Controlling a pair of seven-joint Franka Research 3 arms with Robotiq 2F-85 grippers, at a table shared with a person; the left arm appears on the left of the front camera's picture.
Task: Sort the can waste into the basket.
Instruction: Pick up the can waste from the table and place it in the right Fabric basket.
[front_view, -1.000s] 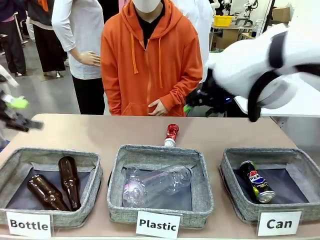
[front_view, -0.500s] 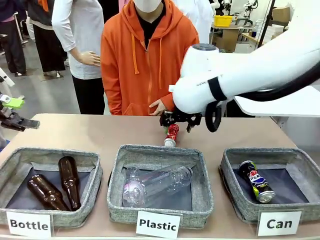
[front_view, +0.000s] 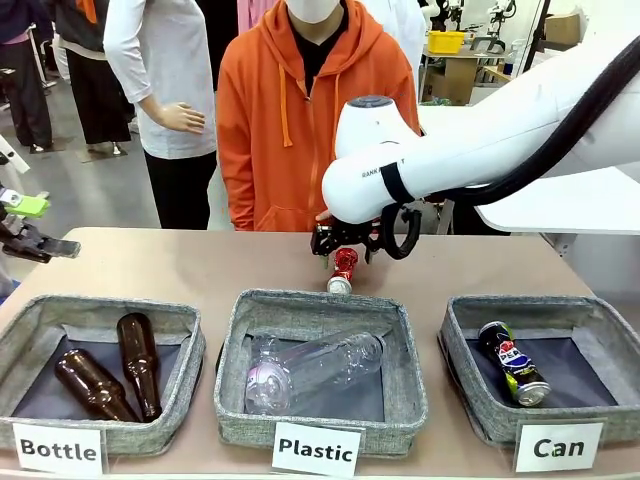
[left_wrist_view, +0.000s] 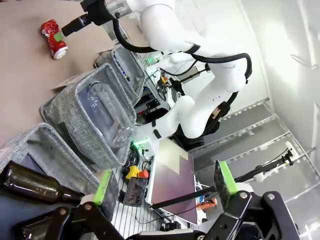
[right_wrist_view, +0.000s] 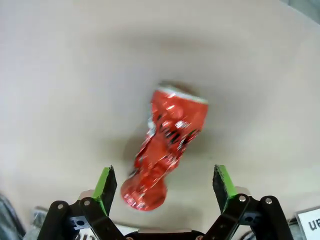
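the right gripper (front_view: 345, 243) hangs just above the red can (front_view: 342, 270), which lies on the table just behind the plastic basket (front_view: 320, 305), at about 12 o'clock from it. from the wrist the jaws stand wide open, a green pad (right_wrist_view: 105, 182) on each side of the crushed red can (right_wrist_view: 167, 150), nothing held yet. the can lies slanted between them, its lower end toward 7 o'clock.

the black can (front_view: 512, 362) already lies in the can basket (front_view: 470, 310), off at 4 o'clock from the red one. so i'd say the step in hand is the pickup of the second can.

next it looks like the gripper must drop until the pads flank the can's middle, close, lift, then carry it toward 4 o'clock and over the basket's rim. being crushed and slanted, the can may twist as the pads close.

the left gripper (left_wrist_view: 165, 192) waits wide open and empty above the bottle basket (left_wrist_view: 35, 145), out of the way at the table's 9 o'clock edge.
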